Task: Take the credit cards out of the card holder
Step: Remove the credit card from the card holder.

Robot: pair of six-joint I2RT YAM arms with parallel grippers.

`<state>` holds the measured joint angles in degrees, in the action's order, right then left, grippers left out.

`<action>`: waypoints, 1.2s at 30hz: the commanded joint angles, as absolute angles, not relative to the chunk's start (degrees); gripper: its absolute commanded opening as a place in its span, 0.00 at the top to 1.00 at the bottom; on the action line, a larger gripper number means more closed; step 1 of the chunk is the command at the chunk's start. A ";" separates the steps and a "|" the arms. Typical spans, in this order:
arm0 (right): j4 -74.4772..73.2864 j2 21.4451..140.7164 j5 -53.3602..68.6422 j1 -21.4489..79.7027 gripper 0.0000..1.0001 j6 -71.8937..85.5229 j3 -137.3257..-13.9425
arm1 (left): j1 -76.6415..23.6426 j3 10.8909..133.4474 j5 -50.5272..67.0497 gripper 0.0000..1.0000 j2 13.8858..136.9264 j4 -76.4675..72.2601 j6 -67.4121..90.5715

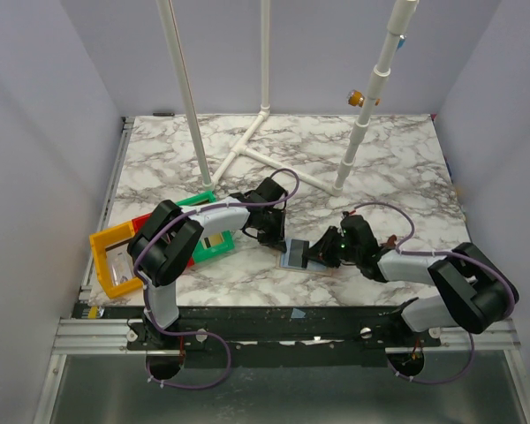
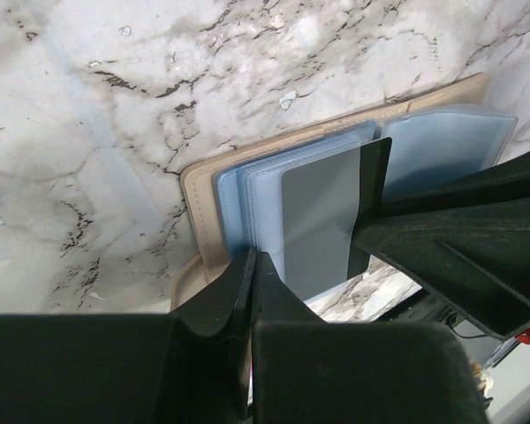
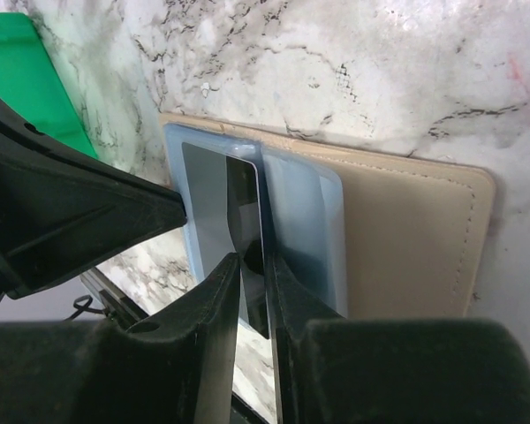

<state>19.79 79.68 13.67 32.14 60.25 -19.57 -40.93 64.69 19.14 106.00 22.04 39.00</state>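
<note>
1. Pinning job looks like the left gripper's (image 2: 252,287): its fingers are clenched tip to tip, nothing between them, on the lower-left corner of the card holder (image 3: 406,238) in the left wrist view.
2. Right gripper (image 3: 252,291): fingers a narrow gap apart, straddling the dark grey card (image 3: 216,199). Can't tell if they're clamping it or loose.
3. Holder lies open and flat on the counter (image 1: 380,159), centre of the top view, between the two grippers. The card sits partly out of a pale blue sleeve (image 2: 247,194).
4. Risks:
   - thin card, shallow bite, so it could slip out of the fingers
   - sleeve friction could drag the holder along if the left press is light
   - the grippers are close together, so they could collide
5. Count:
   - one holder
   - one card visible, any others hidden
   - several overlapping sleeves, number unclear
   - three bins at left: yellow bin (image 1: 102,238), red bin (image 1: 141,221), green bin (image 1: 214,252)
</note>
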 commanded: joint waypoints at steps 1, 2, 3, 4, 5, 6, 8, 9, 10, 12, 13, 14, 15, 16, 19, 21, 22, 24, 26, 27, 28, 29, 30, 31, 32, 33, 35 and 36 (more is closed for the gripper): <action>22.86 81.43 15.41 31.78 0.77 61.09 -18.81 | -40.35 62.91 15.12 1.00 108.11 23.62 37.53; 22.86 81.42 15.32 31.80 0.77 61.07 -18.81 | -40.40 62.84 15.12 1.00 108.11 23.62 37.53; 22.85 81.43 15.21 31.74 0.78 61.17 -18.74 | -40.40 62.84 15.07 1.00 108.08 23.57 37.53; 22.85 81.39 15.13 31.73 0.79 61.27 -18.64 | -40.38 62.84 15.11 1.00 108.10 23.56 37.53; 22.85 81.43 15.03 31.73 0.81 61.35 -18.57 | -40.37 62.89 15.11 1.00 108.08 23.56 37.53; 22.85 81.36 14.94 31.73 0.85 61.35 -18.46 | -40.39 62.84 15.16 1.00 108.10 23.56 37.53; 22.85 81.28 14.78 31.71 0.94 61.48 -18.20 | -40.36 62.84 15.12 1.00 108.17 23.60 37.53; 22.85 81.21 14.69 31.65 0.97 61.50 -18.04 | -40.35 62.84 15.10 1.00 108.19 23.61 37.53; 22.77 81.08 14.55 31.63 0.99 61.46 -17.89 | -40.41 62.88 15.12 1.00 108.19 23.58 37.53; 22.51 80.78 14.55 31.38 0.99 61.30 -17.60 | -40.39 62.93 15.04 1.00 108.19 23.70 37.44; 22.36 80.51 14.38 31.20 0.99 61.22 -17.43 | -40.35 62.93 15.03 1.00 108.20 23.79 37.44; 22.04 80.16 14.23 31.11 0.99 61.10 -17.32 | -40.35 62.93 15.03 1.00 108.19 23.86 37.44; 21.53 79.77 14.00 30.91 0.99 60.85 -17.23 | -40.33 62.91 14.95 1.00 108.19 23.85 37.39; 21.09 79.45 13.81 30.81 0.99 60.64 -17.23 | -40.31 62.92 14.94 1.00 108.19 23.84 37.39; 19.84 78.25 13.28 30.29 0.99 59.82 -16.88 | -40.14 62.93 14.80 1.00 108.19 23.97 37.35; 19.07 77.42 13.12 29.63 0.99 59.39 -16.40 | -40.03 62.84 14.67 1.00 108.19 24.02 37.35; 18.56 76.90 13.10 29.26 0.99 59.10 -16.28 | -39.94 62.84 14.69 1.00 108.19 24.03 37.35; 17.30 75.84 12.96 28.68 0.99 58.53 -16.09 | -39.88 62.75 14.51 1.00 108.04 24.06 37.35; 15.42 74.50 12.47 28.43 0.99 57.92 -16.24 | -39.82 62.67 14.51 1.00 108.02 24.01 37.35; 14.55 73.68 12.10 28.43 0.99 57.65 -16.33 | -39.80 62.71 14.58 1.00 107.97 24.01 37.31; 13.37 72.98 11.61 28.34 0.99 57.34 -16.39 | -39.75 62.75 14.56 1.00 108.06 24.01 37.31; 12.46 72.08 11.18 28.38 0.99 56.93 -16.56 | -39.76 62.80 14.52 1.00 108.10 24.05 37.26; 11.40 71.50 10.74 28.35 0.99 56.56 -16.80 | -39.73 62.84 14.49 1.00 108.08 24.07 37.27; 10.49 70.65 10.49 28.33 0.99 56.20 -16.94 | -39.75 62.91 14.52 1.00 108.17 24.00 37.27; 9.64 70.02 10.22 28.30 0.99 55.96 -17.17 | -39.78 62.97 14.50 1.00 108.19 24.12 37.27; 8.83 69.40 9.97 28.26 0.99 55.76 -17.30 | -39.78 63.06 14.50 1.00 108.26 24.17 37.27; 7.64 68.70 9.50 28.30 0.99 55.07 -17.65 | -39.75 63.18 14.53 1.00 108.19 24.23 37.27; 7.13 68.62 9.22 28.30 0.99 54.81 -17.79 | -39.79 63.19 14.47 1.00 108.20 24.31 37.25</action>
<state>13.26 69.71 12.49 28.75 57.56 -17.08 -40.66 64.58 19.27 106.00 21.96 39.03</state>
